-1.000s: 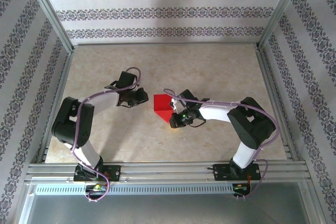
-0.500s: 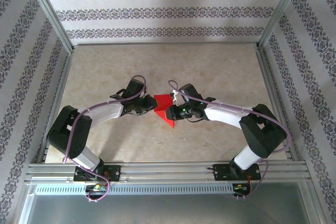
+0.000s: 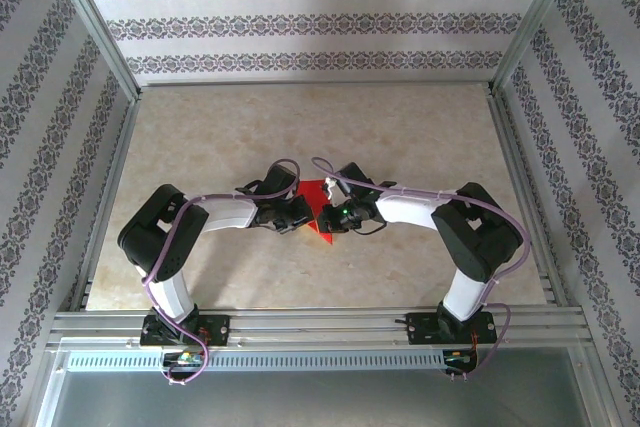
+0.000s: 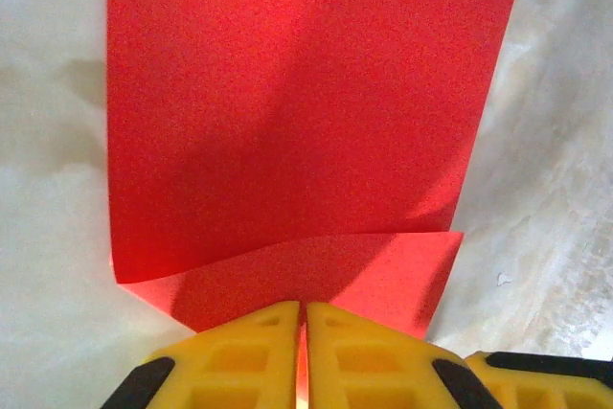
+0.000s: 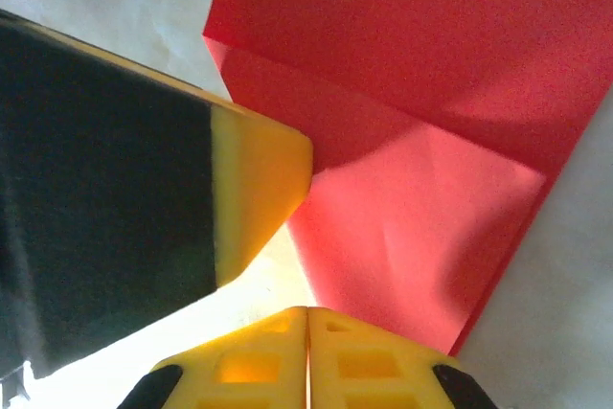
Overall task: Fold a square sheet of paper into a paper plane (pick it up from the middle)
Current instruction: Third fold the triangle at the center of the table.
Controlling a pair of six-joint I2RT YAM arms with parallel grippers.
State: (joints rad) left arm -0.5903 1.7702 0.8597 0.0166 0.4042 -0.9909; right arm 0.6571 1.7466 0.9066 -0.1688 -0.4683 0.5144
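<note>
- two grippers at one spot: left gripper (image 3: 296, 215) and right gripper (image 3: 336, 215) face each other mid-table (image 3: 420, 127), tips close together, paper (image 3: 314, 197) between them.
- paper: red, already creased. top view shows a wedge with its point toward the near edge, long axis running far to near. left wrist view shows a broad panel with a narrow flap folded along the edge closest to the fingers.
- left gripper: fingers (image 4: 249, 342) pressed together, a red sliver in the slit between them. judged to be pinching the paper's left edge at the flap.
- right gripper: fingers (image 5: 364, 342) also pressed together. a corner of the paper runs up to the tips, but i cannot tell if any of it sits between the pads.
- right wrist view: one left finger (image 5: 259, 179), yellow tip on black, overlaps the paper's edge just beside the right tips.
- key relation: paper lies right of the left gripper and left of the right one; neither arm is nearer. the flap's crease runs across the left gripper's line of reach, so the next fold probably needs one side holding while the other sweeps.
- risk: tips this close could collide. the thin sheet could slip or tear if both pull.
</note>
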